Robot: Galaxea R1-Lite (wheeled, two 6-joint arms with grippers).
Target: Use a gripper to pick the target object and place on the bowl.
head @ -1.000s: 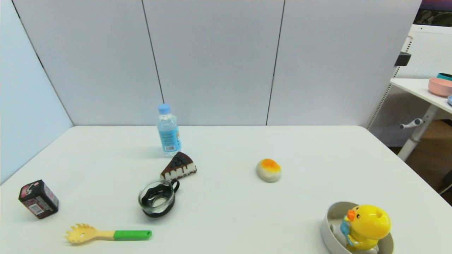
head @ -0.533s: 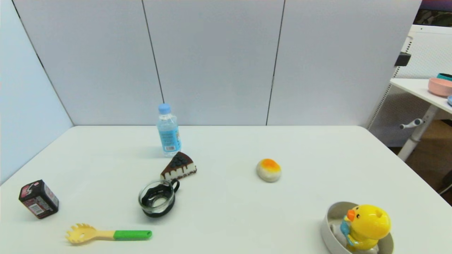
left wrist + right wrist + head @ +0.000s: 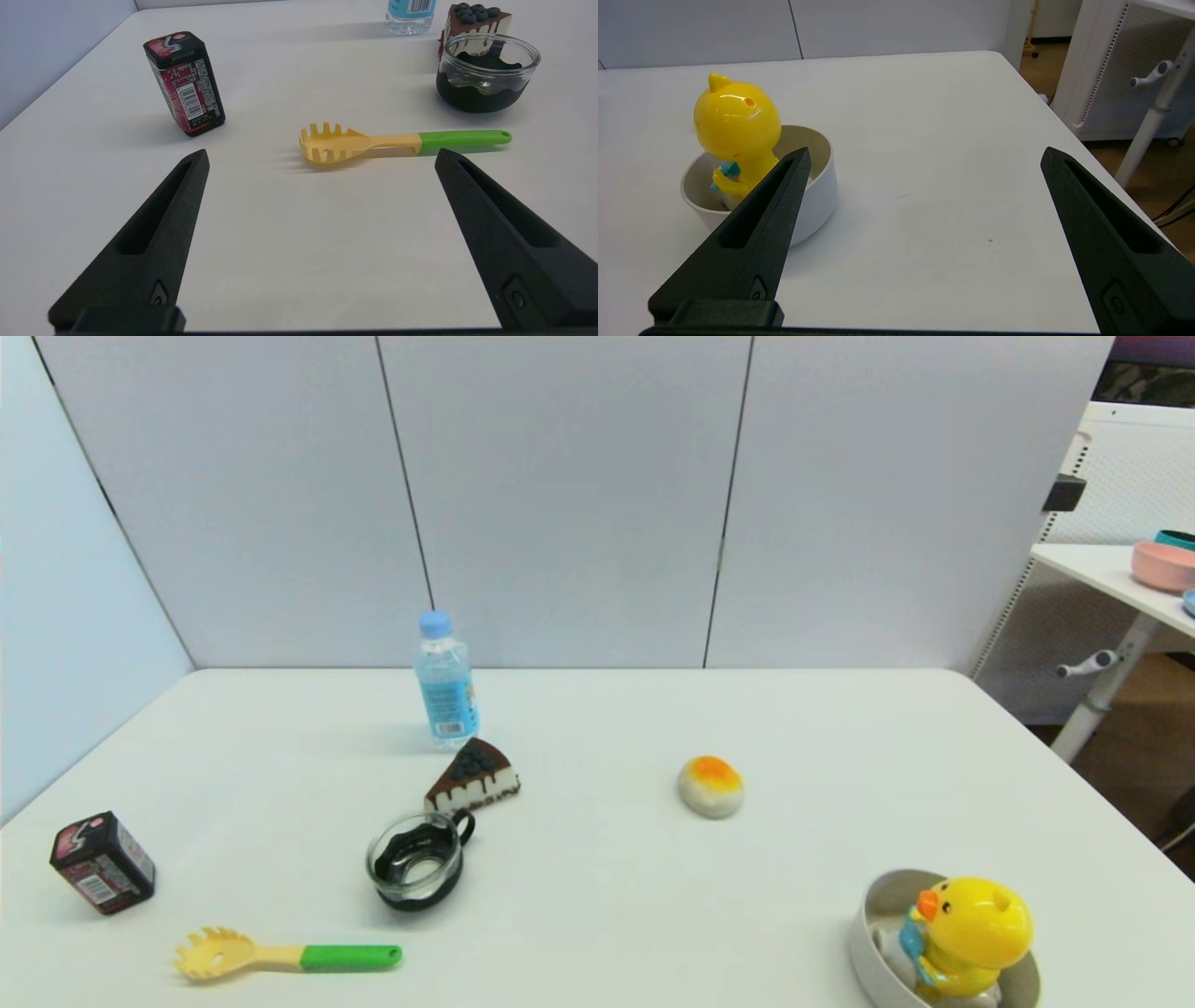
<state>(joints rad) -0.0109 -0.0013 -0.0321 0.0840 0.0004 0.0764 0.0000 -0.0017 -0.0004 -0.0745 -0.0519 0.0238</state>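
Looking out from the right claw (image 3: 924, 156), we are seeing its two black fingers spread wide with nothing between them, hanging low over the white counter (image 3: 924, 186) just beside the bowl (image 3: 817, 196) and touching neither bowl nor toy. The yellow duck (image 3: 737, 128) is standing upright inside that grey-beige bowl, near the counter's front right corner in the head view, where neither arm is showing.

Comparing the head view over the last second, we are finding that nothing has changed: duck (image 3: 971, 933), bowl (image 3: 873, 915) and every other item are sitting exactly where they were. We are judging from this that the placement is already done and the scene has settled, so little remains beyond keeping the arm clear of the toy.

The left claw (image 3: 320, 156) is likewise released and empty, parked low over the counter's left side, facing a yellow pasta spoon (image 3: 402, 142) with a green handle. A red-and-black box (image 3: 184, 84) and a glass cup (image 3: 488, 70) are standing farther off.
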